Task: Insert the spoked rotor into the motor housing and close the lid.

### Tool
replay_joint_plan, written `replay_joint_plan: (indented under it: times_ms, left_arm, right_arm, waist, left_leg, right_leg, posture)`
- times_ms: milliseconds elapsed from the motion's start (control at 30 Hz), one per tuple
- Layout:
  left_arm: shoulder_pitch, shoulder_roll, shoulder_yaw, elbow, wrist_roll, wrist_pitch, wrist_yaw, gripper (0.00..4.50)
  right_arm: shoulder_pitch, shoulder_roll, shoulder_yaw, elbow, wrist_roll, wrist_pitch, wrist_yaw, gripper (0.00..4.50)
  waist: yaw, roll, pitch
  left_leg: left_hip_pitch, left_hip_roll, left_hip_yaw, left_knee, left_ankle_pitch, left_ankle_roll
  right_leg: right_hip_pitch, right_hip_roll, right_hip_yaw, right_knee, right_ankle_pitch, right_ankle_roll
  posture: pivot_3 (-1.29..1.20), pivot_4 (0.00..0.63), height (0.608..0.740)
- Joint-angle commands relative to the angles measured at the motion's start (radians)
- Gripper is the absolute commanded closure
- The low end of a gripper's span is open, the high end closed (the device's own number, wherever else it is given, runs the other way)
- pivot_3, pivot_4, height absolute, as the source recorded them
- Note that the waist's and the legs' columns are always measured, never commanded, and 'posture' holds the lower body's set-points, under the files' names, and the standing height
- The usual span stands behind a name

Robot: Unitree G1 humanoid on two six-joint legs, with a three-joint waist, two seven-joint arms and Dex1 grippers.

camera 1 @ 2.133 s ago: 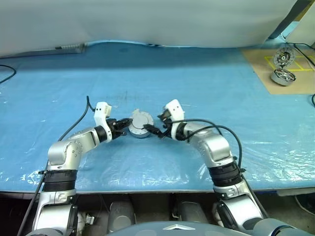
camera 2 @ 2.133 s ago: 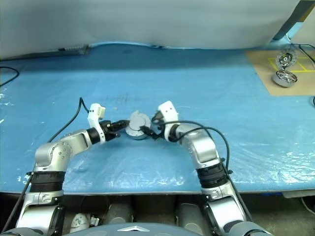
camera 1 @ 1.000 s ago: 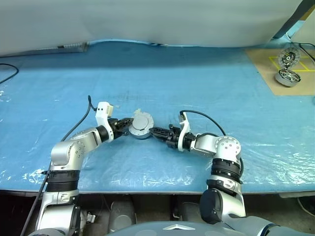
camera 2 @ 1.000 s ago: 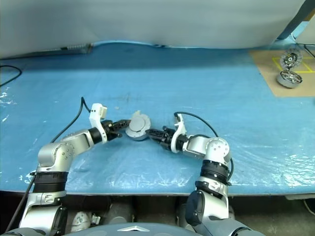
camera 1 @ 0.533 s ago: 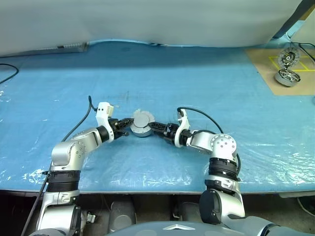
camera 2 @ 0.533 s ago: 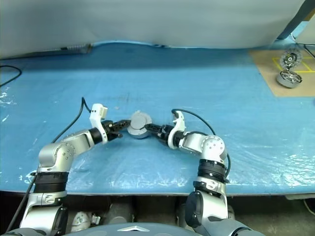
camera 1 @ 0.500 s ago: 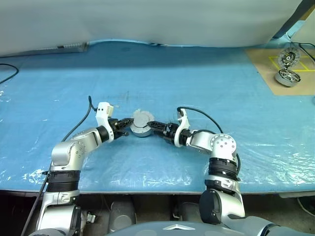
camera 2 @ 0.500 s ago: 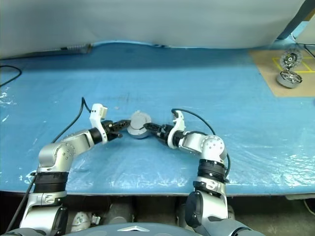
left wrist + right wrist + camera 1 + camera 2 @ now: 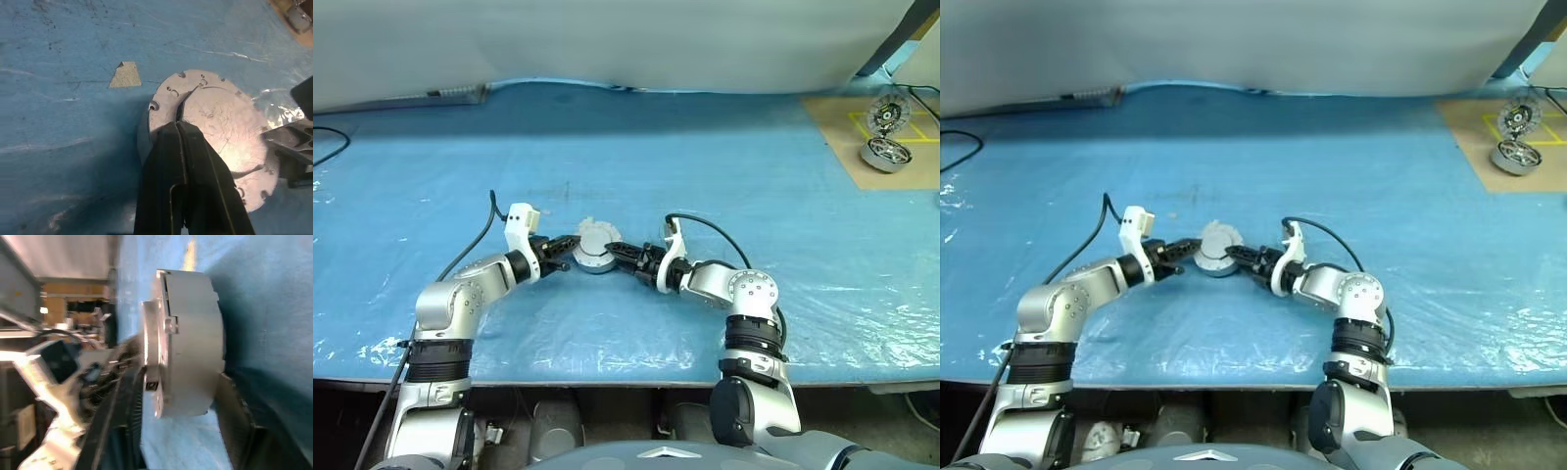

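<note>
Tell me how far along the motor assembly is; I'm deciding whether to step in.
Looks done: the lid lies on the motor housing, plain face up; the spoked rotor, if inside, is hidden. In hand: the shut left gripper rests on the lid's top, the right gripper is at the housing's side. Left: probably checking the lid is seated, then letting go.

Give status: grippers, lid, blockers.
Left gripper shut, tips on the lid. Right gripper straddles the motor housing, lid on top. Nothing in the way.
</note>
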Motion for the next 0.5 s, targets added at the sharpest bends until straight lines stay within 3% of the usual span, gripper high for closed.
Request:
replay_joint_plan:
  times_ms: [33, 300, 400, 500]
  left_arm:
    - [0.02, -0.006, -0.031, 0.018, 0.009, 0.018, -0.002, 4.5]
    - [0.012, -0.017, -0.01, 0.027, -0.008, 0.022, -0.007, 4.5]
    - [-0.024, -0.063, 0.095, 0.06, -0.067, 0.02, 0.038, 3.94]
    - [-0.044, -0.077, 0.159, 0.064, -0.108, 0.032, 0.057, 3.0]
  right_arm:
    - [-0.028, 0.073, 0.004, -0.001, 0.05, 0.011, -0.009, 3.37]
    - [-0.019, 0.065, 0.02, -0.014, 0.068, 0.027, -0.021, 3.46]
    - [-0.016, 0.065, 0.017, -0.02, 0.07, 0.023, -0.027, 3.46]
    - [-0.011, 0.065, 0.005, -0.032, 0.085, 0.015, -0.035, 3.46]
  waist:
    - [0.0, 0.0, 0.0]
    - [0.0, 0.0, 0.0]
    - [0.0, 0.0, 0.0]
    - [0.0, -0.001, 0.0]
  left_leg:
    - [0.0, 0.0, 0.0, 0.0, 0.0, 0.0]
    - [0.0, 0.0, 0.0, 0.0, 0.0, 0.0]
    - [0.0, 0.0, 0.0, 0.0, 0.0, 0.0]
    - [-0.001, 0.0, 0.0, 0.0, 0.0, 0.0]
  right_leg:
    - [0.0, 0.0, 0.0, 0.0, 0.0, 0.0]
    - [0.0, 0.0, 0.0, 0.0, 0.0, 0.0]
    - [0.0, 0.0, 0.0, 0.0, 0.0, 0.0]
    - [0.0, 0.0, 0.0, 0.0, 0.0, 0.0]
  posture:
    - [0.0, 0.15, 0.74]
    - [0.0, 0.15, 0.74]
    - [0.0, 0.15, 0.74]
    - [0.0, 0.15, 0.74]
